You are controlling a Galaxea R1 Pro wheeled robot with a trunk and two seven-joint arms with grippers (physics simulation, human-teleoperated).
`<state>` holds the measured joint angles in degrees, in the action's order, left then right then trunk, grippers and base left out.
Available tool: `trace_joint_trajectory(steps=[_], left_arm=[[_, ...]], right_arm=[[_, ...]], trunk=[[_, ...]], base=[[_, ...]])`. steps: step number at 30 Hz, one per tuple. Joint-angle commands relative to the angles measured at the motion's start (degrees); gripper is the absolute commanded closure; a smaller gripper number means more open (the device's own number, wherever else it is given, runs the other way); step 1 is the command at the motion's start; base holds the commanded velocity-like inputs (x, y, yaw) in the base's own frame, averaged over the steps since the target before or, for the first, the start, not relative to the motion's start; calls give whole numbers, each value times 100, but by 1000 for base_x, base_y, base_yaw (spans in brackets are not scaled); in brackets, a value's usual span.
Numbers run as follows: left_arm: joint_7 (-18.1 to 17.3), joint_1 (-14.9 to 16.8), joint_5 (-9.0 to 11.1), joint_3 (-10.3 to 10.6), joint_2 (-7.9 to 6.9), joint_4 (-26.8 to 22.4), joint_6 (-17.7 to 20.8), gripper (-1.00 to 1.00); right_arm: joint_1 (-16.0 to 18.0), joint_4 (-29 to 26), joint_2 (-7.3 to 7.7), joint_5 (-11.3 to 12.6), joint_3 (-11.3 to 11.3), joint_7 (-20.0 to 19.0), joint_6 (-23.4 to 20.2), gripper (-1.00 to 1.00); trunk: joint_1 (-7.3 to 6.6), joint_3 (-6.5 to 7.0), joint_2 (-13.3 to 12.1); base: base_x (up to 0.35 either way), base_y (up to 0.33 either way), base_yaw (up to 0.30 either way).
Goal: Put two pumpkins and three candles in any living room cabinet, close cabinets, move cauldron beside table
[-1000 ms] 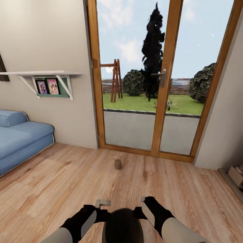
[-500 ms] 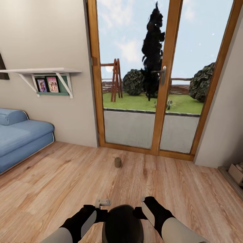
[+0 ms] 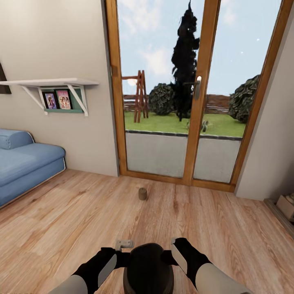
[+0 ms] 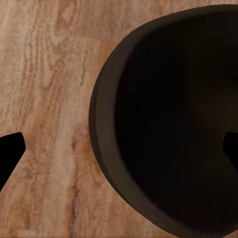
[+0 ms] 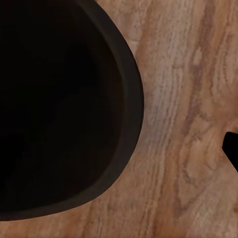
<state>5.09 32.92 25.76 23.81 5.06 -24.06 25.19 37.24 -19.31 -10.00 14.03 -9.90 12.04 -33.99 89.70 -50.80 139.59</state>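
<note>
The black cauldron (image 3: 148, 267) sits low between my two forearms, its wide dark mouth facing up. In the left wrist view its rim (image 4: 101, 124) lies between the widely spread fingers of my left gripper (image 4: 119, 148), which is open and not touching it. The right wrist view has the cauldron (image 5: 64, 109) to one side and one fingertip (image 5: 231, 148) well clear of the rim over the wood floor; my right gripper (image 3: 179, 253) looks open. One short beige candle (image 3: 142, 193) stands on the floor ahead, near the glass door. Pumpkins, cabinet and table are out of view.
A wood-framed glass door (image 3: 196, 94) fills the wall ahead. A blue sofa (image 3: 24, 163) stands at the left under a white wall shelf (image 3: 53, 83). A low ledge with a box (image 3: 286, 206) is at the right edge. Wooden floor lies between me and the candle.
The whole view has shifted slightly: candle, shelf and door sit a little higher in the picture, so the camera moved. The cauldron sits a little higher too; only the arms keep their place relative to me.
</note>
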Motion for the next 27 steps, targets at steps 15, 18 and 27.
trace_joint_trajectory(steps=[15, 18, 27], left_arm=[[45, 3, 61, 47, -5, 0, -33, -100], [45, 2, 61, 46, -5, -1, -36, -100], [51, 3, 61, 55, -5, 0, -46, -100]], right_arm=[[3, -5, 0, 56, -29, 52, -6, -100], [3, -6, 0, 56, -29, 52, -4, -100], [3, -6, 0, 56, -29, 52, -3, -100]], trunk=[[212, -301, 373], [220, -368, 377], [243, -567, 389]], base=[[0, 0, 0], [0, 0, 0], [0, 0, 0]])
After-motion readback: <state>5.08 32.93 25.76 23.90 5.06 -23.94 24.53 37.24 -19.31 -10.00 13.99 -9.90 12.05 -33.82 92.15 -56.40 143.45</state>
